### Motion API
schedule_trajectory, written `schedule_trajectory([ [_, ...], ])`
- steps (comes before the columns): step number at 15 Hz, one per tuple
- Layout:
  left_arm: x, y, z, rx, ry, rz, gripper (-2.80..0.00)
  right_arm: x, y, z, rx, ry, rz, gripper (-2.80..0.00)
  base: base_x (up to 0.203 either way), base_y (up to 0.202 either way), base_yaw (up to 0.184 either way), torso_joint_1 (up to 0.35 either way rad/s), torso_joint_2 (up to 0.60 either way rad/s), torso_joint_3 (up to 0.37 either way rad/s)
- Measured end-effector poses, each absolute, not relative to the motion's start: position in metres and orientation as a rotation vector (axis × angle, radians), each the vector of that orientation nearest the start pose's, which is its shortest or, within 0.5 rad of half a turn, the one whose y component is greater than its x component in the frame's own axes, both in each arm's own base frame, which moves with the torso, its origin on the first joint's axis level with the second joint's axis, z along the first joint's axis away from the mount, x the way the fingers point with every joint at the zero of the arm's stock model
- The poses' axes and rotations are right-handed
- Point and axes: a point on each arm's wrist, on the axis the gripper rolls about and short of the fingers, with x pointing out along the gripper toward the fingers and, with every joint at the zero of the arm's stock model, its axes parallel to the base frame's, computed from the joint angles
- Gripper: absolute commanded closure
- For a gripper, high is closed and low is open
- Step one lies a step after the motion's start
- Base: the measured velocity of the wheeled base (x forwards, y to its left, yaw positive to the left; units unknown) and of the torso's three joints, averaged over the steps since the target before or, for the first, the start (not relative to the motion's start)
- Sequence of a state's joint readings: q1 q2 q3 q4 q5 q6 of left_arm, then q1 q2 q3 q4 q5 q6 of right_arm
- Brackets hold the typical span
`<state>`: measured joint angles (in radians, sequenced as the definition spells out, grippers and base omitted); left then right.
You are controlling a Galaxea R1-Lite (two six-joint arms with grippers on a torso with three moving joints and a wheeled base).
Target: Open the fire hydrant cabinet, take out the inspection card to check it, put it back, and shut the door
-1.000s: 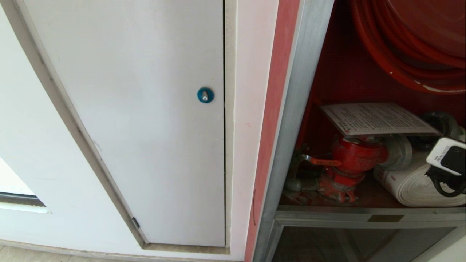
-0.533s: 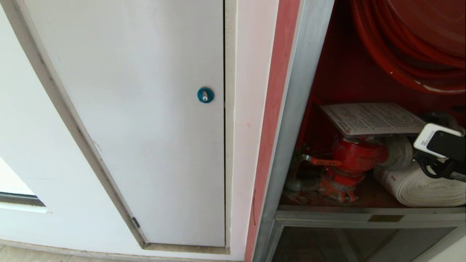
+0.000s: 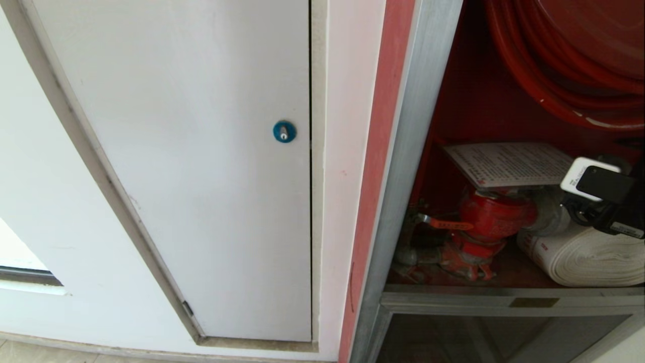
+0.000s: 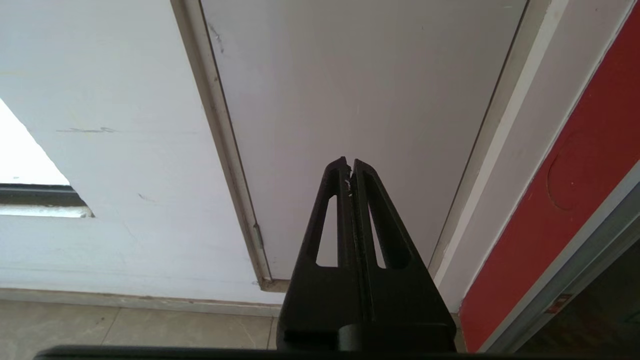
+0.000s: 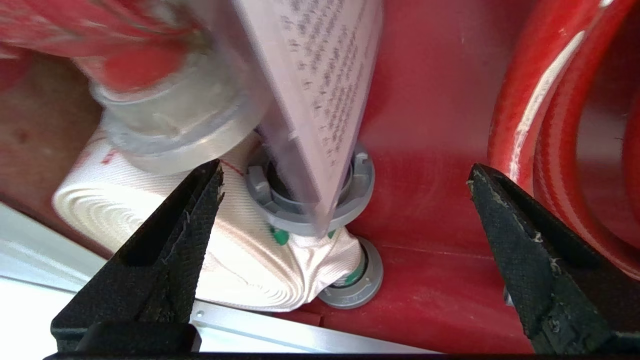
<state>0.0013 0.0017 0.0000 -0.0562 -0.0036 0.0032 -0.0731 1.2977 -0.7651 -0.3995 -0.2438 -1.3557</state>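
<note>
1. I see the fire hydrant cabinet (image 3: 403,166) standing open: brushed aluminium frame, glossy red interior, coiled red hose reel (image 3: 569,60) at the top
2. The inspection card (image 3: 509,164) is a flat white sheet of fine print in a clear sleeve; it lies tilted on the red valve (image 3: 491,217), inside the cabinet, above the rolled white hose (image 3: 584,257) with its woven ribbing
3. My right gripper (image 5: 345,190) is inside the cabinet just beside the card's edge; its black textured jaws stand wide apart, holding nothing
4. My left gripper (image 4: 350,170) is parked facing the smooth white panel (image 3: 201,151) with the blue round lock (image 3: 284,131), jaws pressed together
</note>
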Motion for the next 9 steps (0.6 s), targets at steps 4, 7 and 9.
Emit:
schedule_trajectory([
  [4,-0.023,0.0,0.081,0.003,-0.054,-0.002,0.0,0.223,-0.024,0.254,-1.349,0.283,-0.221,-2.8,0.0,0.0,0.0,0.0,0.0,0.0],
  [7,-0.023,0.0,0.081,0.003,-0.054,-0.002,0.0,0.232,-0.025,0.253,-1.355,0.264,-0.24,-2.8,0.0,0.0,0.0,0.0,0.0,0.0],
  [9,-0.023,0.0,0.081,0.003,-0.054,-0.003,0.0,0.234,-0.026,0.25,-1.368,0.278,-0.235,-2.8,0.0,0.0,0.0,0.0,0.0,0.0],
])
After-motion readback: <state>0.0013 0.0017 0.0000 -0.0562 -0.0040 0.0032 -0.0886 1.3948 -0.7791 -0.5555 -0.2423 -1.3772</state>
